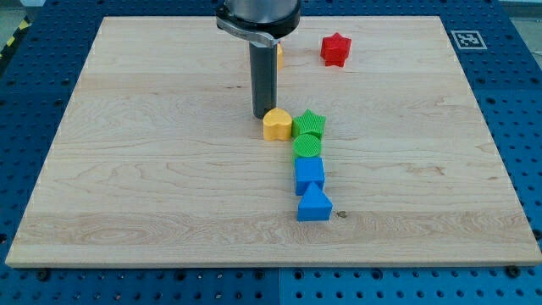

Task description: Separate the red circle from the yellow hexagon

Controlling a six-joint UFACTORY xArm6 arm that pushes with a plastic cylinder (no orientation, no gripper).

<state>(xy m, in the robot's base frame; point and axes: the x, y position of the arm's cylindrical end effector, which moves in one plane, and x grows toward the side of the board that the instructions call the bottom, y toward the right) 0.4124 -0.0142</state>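
Wooden board [152, 169] lies on a blue perforated table [34, 51]. No jaws exist on this arm, so nothing opens or closes; the rod [262, 80] ends in my tip [261, 116], which rests on the board.

Just to the view's right of my tip, touching or nearly so, sits a yellow heart [277, 124]. Beside that heart, further right, is a green star [310, 124], with a green circle [307, 146] touching it below. A blue cube [309, 175] and a blue triangle [314, 205] continue the line toward the view's bottom.

Behind the rod, toward the view's top, a yellow block [277, 56] peeks out, its shape mostly hidden. A red star [335, 49] stands well apart, up and right of my tip. Only a sliver of what is likely the red circle shows, just above the yellow block.
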